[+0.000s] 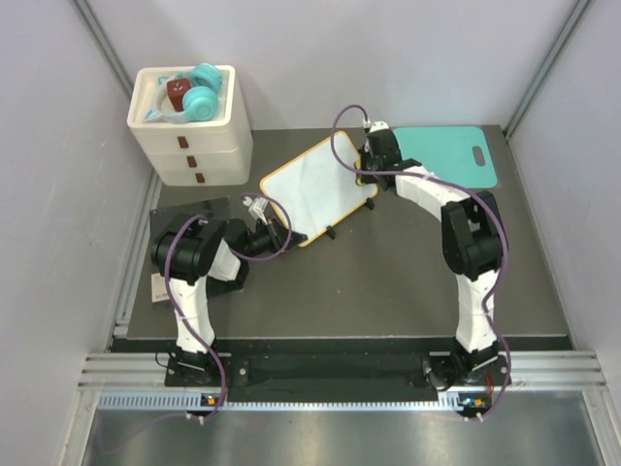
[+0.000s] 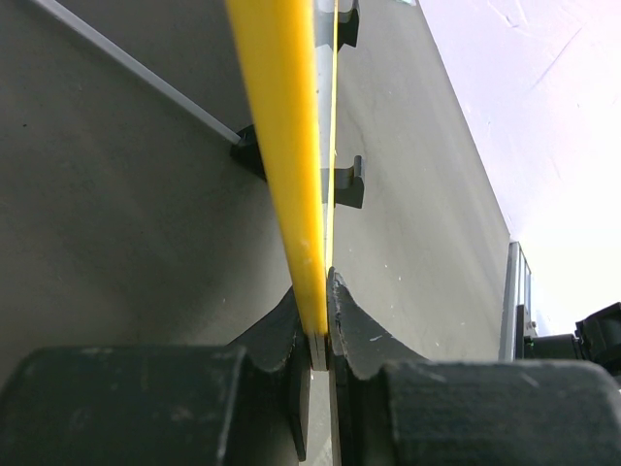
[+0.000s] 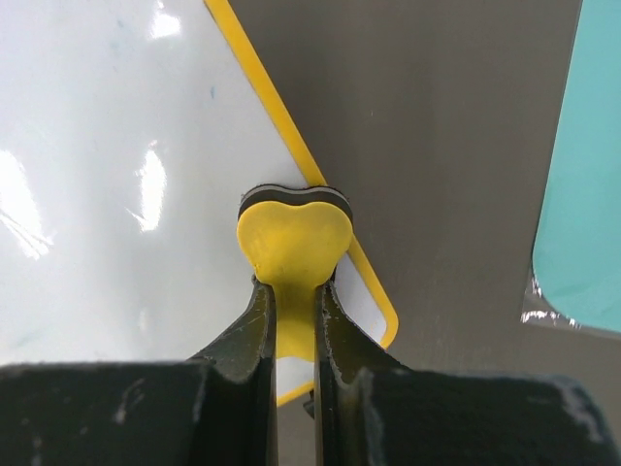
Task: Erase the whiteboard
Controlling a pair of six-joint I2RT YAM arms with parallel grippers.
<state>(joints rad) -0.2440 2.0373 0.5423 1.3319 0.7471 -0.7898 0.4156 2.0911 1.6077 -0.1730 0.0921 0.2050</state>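
The whiteboard (image 1: 315, 184) sits mid-desk (image 1: 388, 277), turned askew; the left claw (image 2: 325, 282) pinches its near edge. The right claw (image 3: 294, 288) grips a yellow heart-shaped eraser (image 3: 294, 238), set on the board's frame near a corner, with the teal mat (image 1: 456, 150) just beyond.

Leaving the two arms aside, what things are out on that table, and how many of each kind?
Whiteboard: 1
Yellow heart-shaped eraser: 1
Teal mat: 1
Black pad: 1
White drawer unit: 1 (the bits in its top tray are too jumbled to count)
Total: 5
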